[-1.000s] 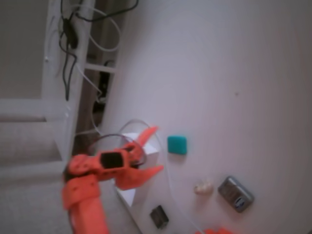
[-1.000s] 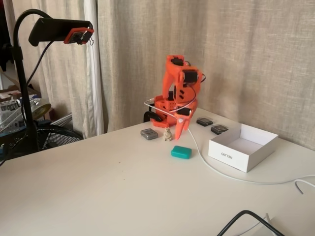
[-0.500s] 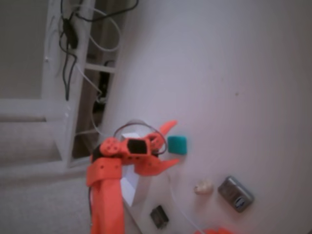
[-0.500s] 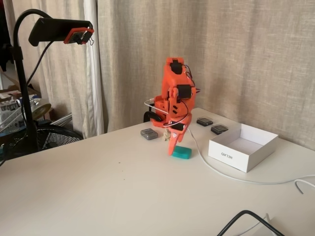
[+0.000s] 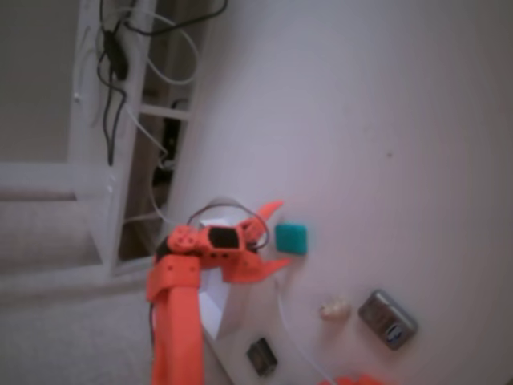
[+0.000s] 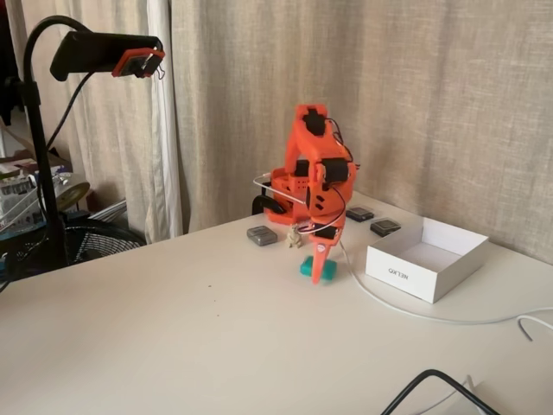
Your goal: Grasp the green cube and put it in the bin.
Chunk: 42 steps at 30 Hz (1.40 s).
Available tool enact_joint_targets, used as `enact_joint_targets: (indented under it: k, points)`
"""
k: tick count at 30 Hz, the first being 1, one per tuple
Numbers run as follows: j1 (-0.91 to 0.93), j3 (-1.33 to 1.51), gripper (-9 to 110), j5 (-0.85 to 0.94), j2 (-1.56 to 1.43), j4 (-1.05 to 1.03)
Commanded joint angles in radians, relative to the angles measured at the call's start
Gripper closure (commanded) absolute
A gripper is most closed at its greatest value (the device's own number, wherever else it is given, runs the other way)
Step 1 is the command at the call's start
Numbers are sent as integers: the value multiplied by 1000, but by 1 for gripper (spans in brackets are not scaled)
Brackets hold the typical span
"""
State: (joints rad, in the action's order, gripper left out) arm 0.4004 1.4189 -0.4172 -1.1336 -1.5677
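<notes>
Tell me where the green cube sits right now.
The green cube lies on the white table in a fixed view, left of the bin, with the open gripper lowered in front of it.

A plain teal-green cube [image 5: 291, 238] lies beside the bright orange gripper [image 5: 279, 235]. To the right in a fixed view stands the white bin [image 6: 426, 257]. A grey metallic gadget [image 5: 387, 318] and a beige lump [image 5: 335, 308] rest on the off-white table [image 6: 173, 346].
</notes>
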Motion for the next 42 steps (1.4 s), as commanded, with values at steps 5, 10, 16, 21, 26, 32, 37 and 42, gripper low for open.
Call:
enact_joint_targets:
  k: [5, 10, 16, 21, 26, 32, 37, 42]
  points:
    - [-20, 29, 58, 11, 14, 29]
    - [0, 44, 58, 12, 17, 34]
    - [15, 83, 59, 17, 14, 35]
    - [34, 103, 61, 17, 14, 38]
    - [40, 118, 72, 17, 11, 34]
    - [40, 135, 85, 17, 11, 21]
    - [40, 137, 88, 17, 11, 3]
    - [43, 133, 95, 17, 11, -2]
